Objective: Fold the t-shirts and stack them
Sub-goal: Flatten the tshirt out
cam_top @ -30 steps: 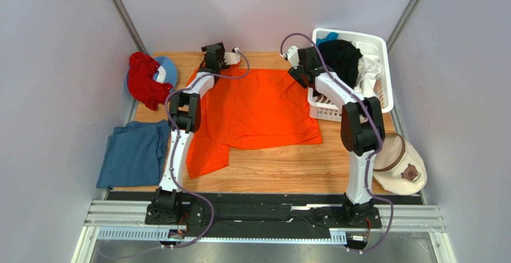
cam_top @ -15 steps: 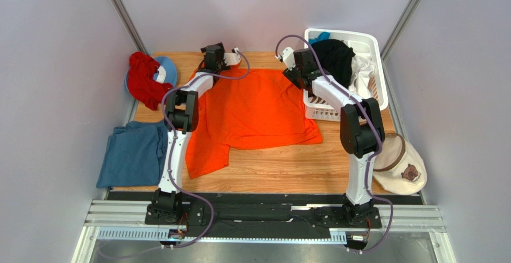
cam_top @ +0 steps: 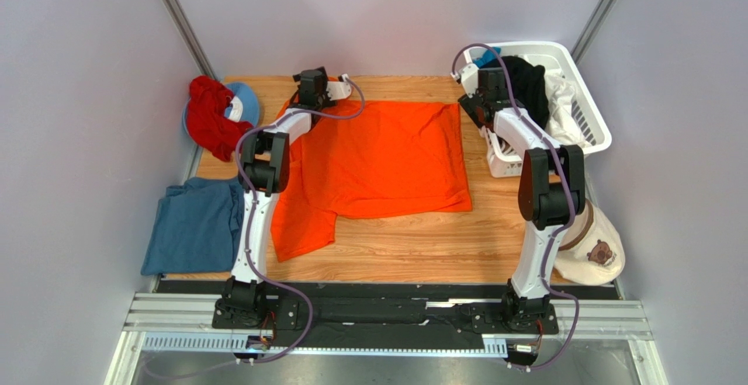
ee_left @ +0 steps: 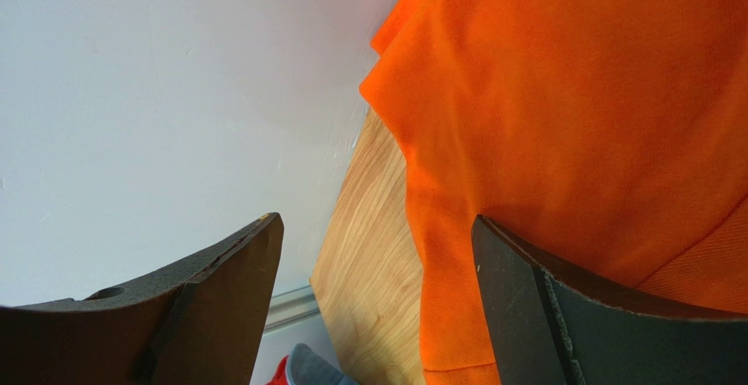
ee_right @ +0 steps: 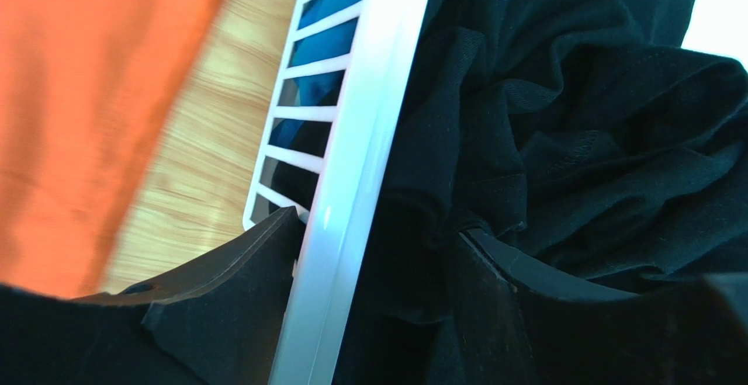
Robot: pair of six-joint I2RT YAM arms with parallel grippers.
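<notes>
Top external view: the orange t-shirt [cam_top: 377,161] lies spread flat at the centre of the counter [cam_top: 413,253], unfolded, with one sleeve trailing toward the near left.
Left claw [cam_top: 312,83]: sits at the shirt's far left corner with its jaws wide apart, holding nothing. The left wrist view shows the cloth edge running between the fingers [ee_left: 571,315], one over the cloth and the other beyond the counter's edge. Judged to be placed to pinch that corner for a fold.
Right claw [cam_top: 478,96]: sits at the left rim of the white basket [cam_top: 590,113] with its jaws wide apart. They straddle the rim, one finger outside and one inside beside the black t-shirt [cam_top: 527,74], closed on neither. Whether the outer finger touches the rim cannot be told.
Basket: far right, set askew to the counter's edge. It holds the black t-shirt and a white cloth [cam_top: 569,109], judged to be waiting their turn.
Blue t-shirt [cam_top: 193,223]: near left, lying folded flat and hanging off the counter's left edge. Possibly the start of the stack.
Other items: a red garment [cam_top: 211,118] at the far left and a beige cap [cam_top: 597,249] at the near right, both well apart from the work.
Progress: judged early, with no fold yet made in the orange shirt.
Risk: a claw astride the rim could drag the basket if the arm swings.
</notes>
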